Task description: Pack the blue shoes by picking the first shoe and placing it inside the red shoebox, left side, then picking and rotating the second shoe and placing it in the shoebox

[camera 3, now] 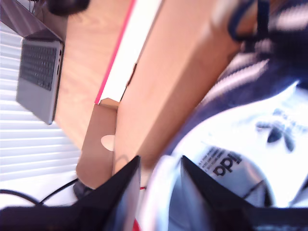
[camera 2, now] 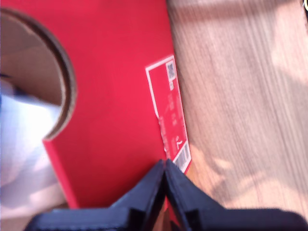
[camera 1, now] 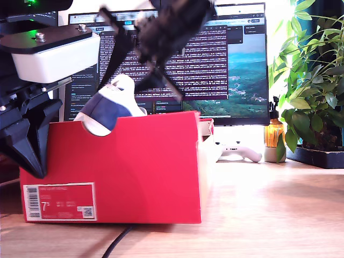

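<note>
The blue sneaker [camera 1: 110, 105] sits tilted inside the red shoebox [camera 1: 140, 172], heel over the notch. My second gripper [camera 3: 159, 185] hangs parted above its tongue. My first gripper [camera 2: 165, 185] waits closed, empty, outside the box. Placement looks underway; next, settle the shoe flat.

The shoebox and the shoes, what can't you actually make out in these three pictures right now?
- Red shoebox interior: the exterior view's front wall hides it; only one blue shoe pokes out, so the second shoe's whereabouts are unknown.
- My second gripper: blurred in the exterior view; whether its pads actually touch the shoe is unclear.
- Barcode label: text blurred in the first wrist view.
- My first gripper: jaws together, empty.
</note>
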`<state>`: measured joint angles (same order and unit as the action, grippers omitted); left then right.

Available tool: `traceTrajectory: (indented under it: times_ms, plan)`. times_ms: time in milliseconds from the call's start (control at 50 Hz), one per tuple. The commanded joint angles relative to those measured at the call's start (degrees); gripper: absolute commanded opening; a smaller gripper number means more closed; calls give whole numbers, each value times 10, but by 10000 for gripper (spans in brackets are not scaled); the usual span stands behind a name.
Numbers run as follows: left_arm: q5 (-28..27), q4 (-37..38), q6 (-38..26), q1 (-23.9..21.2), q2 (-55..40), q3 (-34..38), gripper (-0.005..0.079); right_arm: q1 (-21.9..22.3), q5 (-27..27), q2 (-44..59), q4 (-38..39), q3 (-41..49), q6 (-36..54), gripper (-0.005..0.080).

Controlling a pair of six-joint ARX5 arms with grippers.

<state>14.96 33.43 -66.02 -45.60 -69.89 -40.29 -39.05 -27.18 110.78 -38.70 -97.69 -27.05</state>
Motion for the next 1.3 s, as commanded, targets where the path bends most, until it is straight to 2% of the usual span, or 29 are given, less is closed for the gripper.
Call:
traceTrajectory:
  times_ms: [0,120,420,660,860,960,1080,1140,1180,1280]
  plan:
    - [-1,-1,0,0,-6,-1,-19,-3,21,10,-29,16,18,270]
    - [-1,-1,0,0,-6,-1,-19,-8,23,24,-58,16,34,273]
    - [3,-17,-8,0,-6,-1,-19,-4,39,30,-66,16,66,273]
    - [46,-23,-3,43,-6,-1,-19,2,37,30,-177,16,144,269]
    - [50,3,5,71,-6,-1,-19,2,36,30,-240,16,198,225]
    - [53,3,4,71,-5,-3,-19,2,37,30,-266,16,217,224]
    - [71,21,11,55,-5,-23,-19,1,37,30,-264,16,220,224]
    - [70,40,37,45,-1,-41,-19,0,37,30,-258,16,220,224]
    - [62,47,70,39,3,-54,-19,-4,37,30,-256,16,220,224]
    - [26,72,92,34,15,-86,-19,-14,37,30,-254,16,222,204]
